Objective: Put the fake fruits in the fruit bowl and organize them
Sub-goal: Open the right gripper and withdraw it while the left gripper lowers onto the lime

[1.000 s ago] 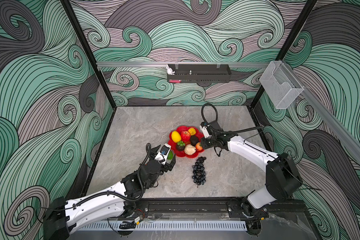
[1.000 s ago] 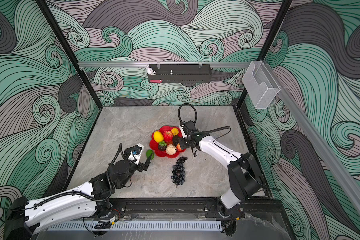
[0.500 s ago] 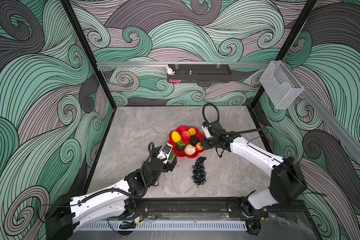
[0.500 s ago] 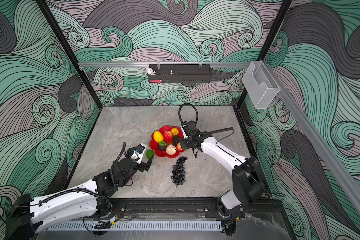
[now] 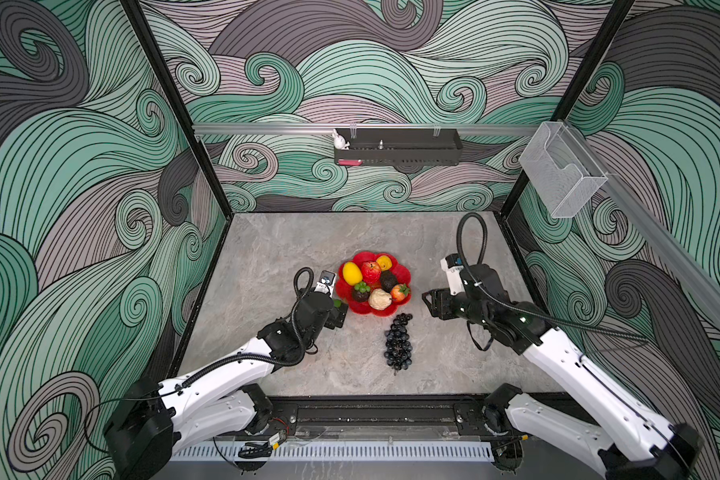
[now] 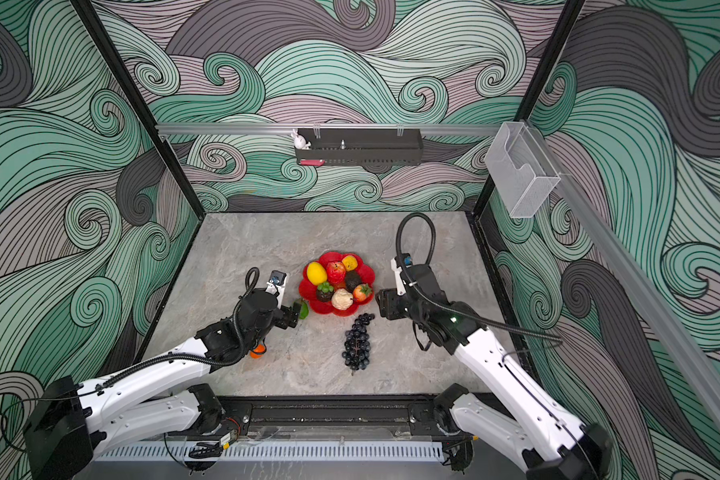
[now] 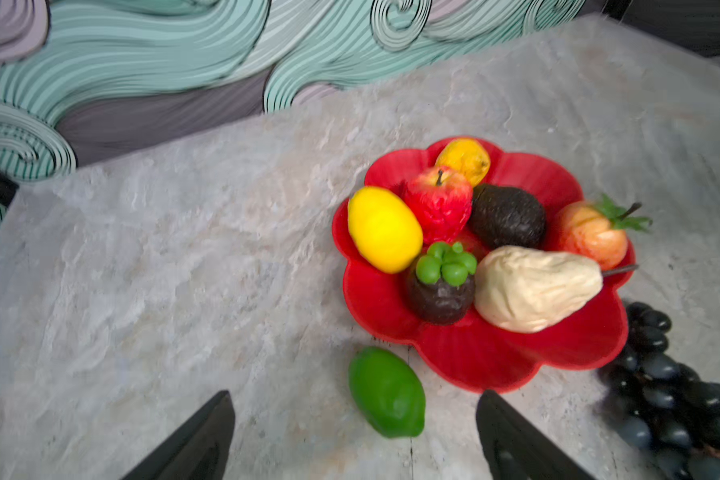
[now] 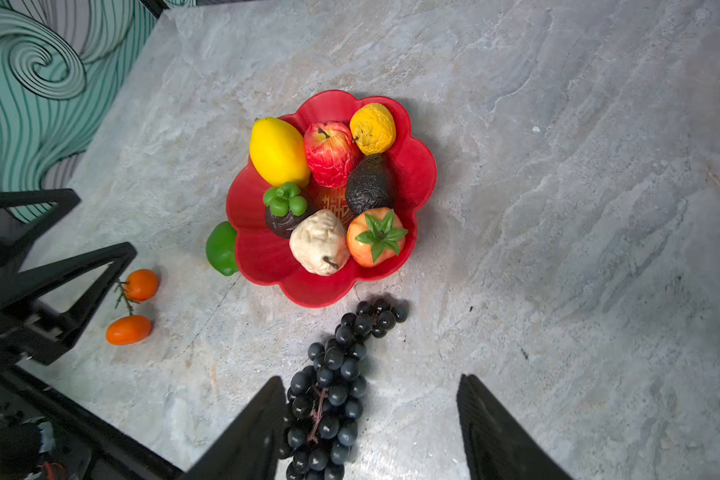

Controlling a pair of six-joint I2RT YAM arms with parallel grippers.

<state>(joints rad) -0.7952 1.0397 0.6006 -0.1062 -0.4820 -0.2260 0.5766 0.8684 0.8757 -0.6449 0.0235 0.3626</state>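
While both arms hung over the grey table point(image 5: 267, 257), the red fruit bowl point(image 5: 366, 311) sat near its middle, between the two grippers. Seven fruits lay in it: a lemon point(image 5: 352, 273), an apple point(image 5: 371, 271), a wrinkled yellow fruit point(image 5: 384, 262), an avocado point(image 5: 388, 281), a dark fruit with a green cap point(image 5: 361, 291), a cream pear point(image 5: 380, 299) and an orange-red fruit with green leaves point(image 5: 400, 292). A lime point(image 7: 386, 392) lay on the table just beside the bowl's rim, on the left arm's side; whether it touched the rim could not be told. A bunch of dark grapes point(image 5: 399, 343) lay on the table with one end close to the rim nearest the robot. Two small orange fruits point(image 8: 141, 284) lay farther off, by the left arm. The left gripper point(image 7: 353, 395) had its jaws spread wide and held nothing; in the left wrist view the lime showed between the jaws, touching neither. The right gripper point(image 8: 373, 377) stood beside the bowl on the opposite side, jaws well apart and empty; in the right wrist view one jaw overlapped the edge of the grapes, but both top views showed it apart from them.
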